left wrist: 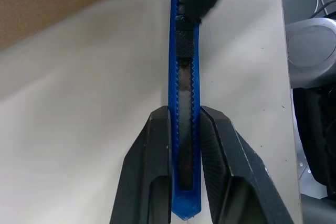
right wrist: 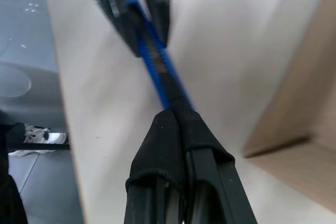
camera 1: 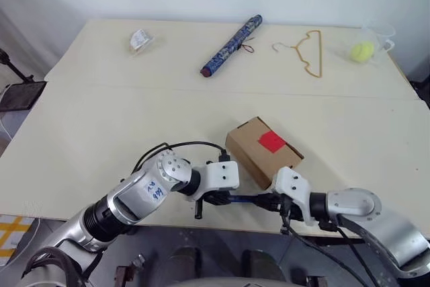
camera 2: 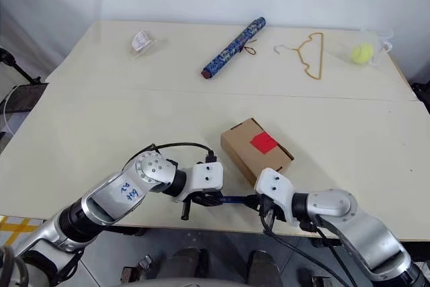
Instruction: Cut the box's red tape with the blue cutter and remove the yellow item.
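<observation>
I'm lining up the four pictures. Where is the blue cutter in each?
Left eye: blue cutter at the table's near edge, between both grippers.
Right eye: same spot.
Left wrist: clamped between that gripper's fingers.
Right wrist: runs out from the shut fingers.
Shared landmark: the box.

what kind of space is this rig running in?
Probably a lab or test room, not a home: a plain pale table against a bare white wall, laid out with unrelated props, namely a rolled-up scroll, a wire hanger and a taped box.
</observation>
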Tool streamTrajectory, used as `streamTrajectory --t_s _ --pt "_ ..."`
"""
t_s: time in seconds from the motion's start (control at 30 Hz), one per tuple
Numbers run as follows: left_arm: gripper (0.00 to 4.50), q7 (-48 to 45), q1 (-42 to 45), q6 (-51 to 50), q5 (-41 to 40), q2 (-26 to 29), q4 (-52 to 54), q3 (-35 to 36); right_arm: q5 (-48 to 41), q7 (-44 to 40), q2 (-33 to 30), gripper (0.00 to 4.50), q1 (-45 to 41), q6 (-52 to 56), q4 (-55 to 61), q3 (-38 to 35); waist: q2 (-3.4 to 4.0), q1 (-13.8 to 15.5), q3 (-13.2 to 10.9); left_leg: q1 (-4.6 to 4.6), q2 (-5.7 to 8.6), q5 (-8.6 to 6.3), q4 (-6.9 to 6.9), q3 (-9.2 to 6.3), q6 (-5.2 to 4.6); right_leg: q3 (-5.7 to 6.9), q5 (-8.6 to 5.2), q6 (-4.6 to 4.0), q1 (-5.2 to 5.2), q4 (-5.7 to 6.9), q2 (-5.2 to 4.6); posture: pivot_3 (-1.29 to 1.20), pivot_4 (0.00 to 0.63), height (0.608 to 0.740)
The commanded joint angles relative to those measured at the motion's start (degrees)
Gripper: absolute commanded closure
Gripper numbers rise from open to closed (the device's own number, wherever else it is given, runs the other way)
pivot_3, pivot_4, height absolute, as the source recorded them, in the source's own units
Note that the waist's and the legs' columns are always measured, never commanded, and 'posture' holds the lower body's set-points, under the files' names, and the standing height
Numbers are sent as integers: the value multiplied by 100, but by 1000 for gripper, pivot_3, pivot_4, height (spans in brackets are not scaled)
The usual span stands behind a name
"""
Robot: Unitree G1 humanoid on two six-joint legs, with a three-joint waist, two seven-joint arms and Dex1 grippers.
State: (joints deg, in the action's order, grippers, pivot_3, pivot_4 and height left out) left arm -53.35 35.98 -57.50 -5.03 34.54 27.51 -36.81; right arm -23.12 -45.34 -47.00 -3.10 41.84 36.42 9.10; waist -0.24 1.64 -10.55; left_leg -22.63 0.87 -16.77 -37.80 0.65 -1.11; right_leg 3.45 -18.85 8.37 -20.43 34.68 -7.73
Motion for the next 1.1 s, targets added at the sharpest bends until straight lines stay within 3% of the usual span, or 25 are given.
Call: streamTrajectory --t_s 0.03,0.4,0.73,1.1 --pt "4050 27 -39 -50 -22 -54 -36 -246 18 -2 -50 4479 -66 95 -108 -62 0 1 0 0 0 0 0 0 0 0 0 0 0 0 0 0 150 740" --pt "4050 83 42 -1 -5 -124 -123 -276 202 -66 1 4479 -200 94 -348 290 0 13 5 2 4 -1 -14 -2 -5 -6 0 0 11 -2 -2 0 150 740" --pt "4050 114 96 25 6 -196 -235 -247 495 -187 520 4479 -709 -233 -550 1004 -1 -4 7 16 3 -1 -14 -3 -4 -45 -1 -1 24 -6 -4 0 150 740" --pt "4050 149 115 119 58 -197 -359 -226 544 -397 690 4479 -923 -307 -765 1060 -2 -20 9 26 0 -2 -13 -4 -3 -52 -2 -5 32 -5 -4 0 150 740"
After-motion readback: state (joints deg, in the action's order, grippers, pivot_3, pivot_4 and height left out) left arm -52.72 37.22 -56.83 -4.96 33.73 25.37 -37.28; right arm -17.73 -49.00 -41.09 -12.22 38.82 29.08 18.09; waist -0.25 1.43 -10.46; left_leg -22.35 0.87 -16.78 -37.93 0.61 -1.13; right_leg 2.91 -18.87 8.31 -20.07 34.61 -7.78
